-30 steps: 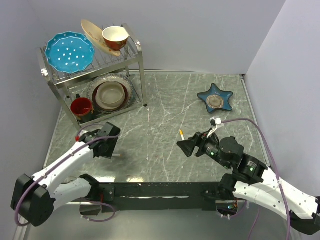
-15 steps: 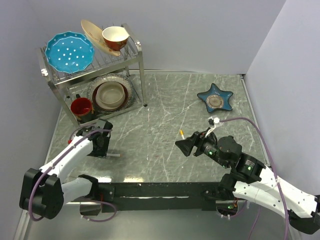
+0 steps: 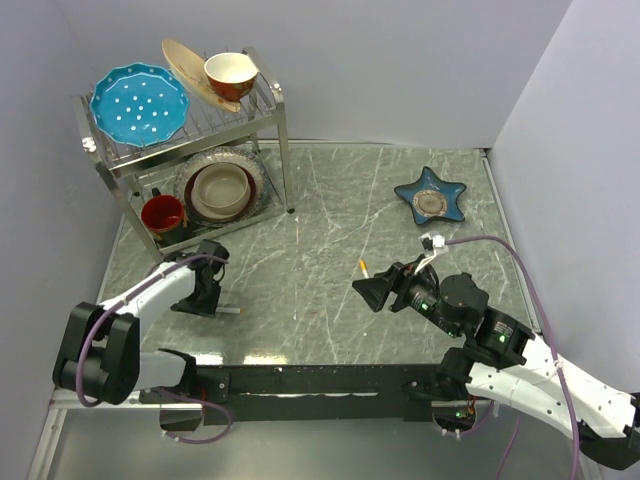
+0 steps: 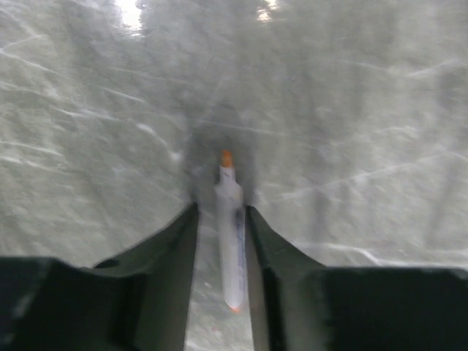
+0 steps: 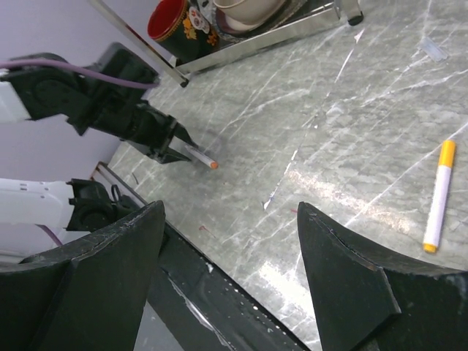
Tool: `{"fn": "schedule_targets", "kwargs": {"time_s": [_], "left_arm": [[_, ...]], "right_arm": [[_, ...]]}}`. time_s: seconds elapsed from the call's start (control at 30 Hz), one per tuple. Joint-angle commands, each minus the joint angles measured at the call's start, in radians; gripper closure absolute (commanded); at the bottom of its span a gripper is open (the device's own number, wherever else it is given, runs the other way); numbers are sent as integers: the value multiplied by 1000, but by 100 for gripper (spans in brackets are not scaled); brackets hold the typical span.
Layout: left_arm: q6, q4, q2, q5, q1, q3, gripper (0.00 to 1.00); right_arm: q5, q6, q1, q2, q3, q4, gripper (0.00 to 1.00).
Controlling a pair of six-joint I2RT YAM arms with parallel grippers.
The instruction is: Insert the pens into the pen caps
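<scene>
Left gripper (image 4: 220, 210) jaws were noted close about the orange-tipped pen (image 4: 230, 234) at the table's (image 3: 330, 190) 8 o'clock, clamping not discernible, right gripper (image 5: 230, 208) splayed empty by the second pen (image 5: 437, 197); off-centre pinching was judged liable to roll the pen loose.

Half-seen bits, from where I stand

From above, the left gripper (image 3: 211, 303) covers one end of the orange-ended pen (image 3: 236, 312); close up everything is smeared, so whether its fingers (image 4: 175, 248) touch the barrel I can't tell. The red mug (image 5: 170, 22) is cut by the right wrist view's top edge, and a small clear bit (image 5: 433, 50) is too tiny to name.
</scene>
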Motion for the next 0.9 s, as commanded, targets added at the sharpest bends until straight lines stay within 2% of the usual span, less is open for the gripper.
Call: {"fn": "schedule_targets", "kwargs": {"time_s": [0.0, 0.13, 0.3, 0.4, 0.5, 0.6, 0.63, 0.87], "left_arm": [[-17, 22, 47, 30, 4, -39, 68], [-6, 24, 101, 50, 4, -45, 76], [14, -34, 95, 13, 4, -2, 99], [49, -51, 29, -16, -1, 31, 99], [121, -22, -95, -12, -37, 51, 99], [215, 68, -235, -41, -126, 55, 99], [253, 175, -270, -33, -146, 44, 99], [590, 617, -499, 192, -243, -115, 99]], "right_arm": [[-5, 14, -2, 7, 7, 51, 20], [-23, 34, -2, 2, -13, 68, 20], [-34, 28, -2, -10, -25, 82, 20], [-59, 25, -2, -1, -33, 103, 20], [-164, 25, -2, 42, -60, 172, 18], [-267, 32, -2, 103, -76, 234, 18], [-278, 31, -2, 119, -74, 242, 18], [-275, -29, -5, 270, -5, 257, 16]]}}
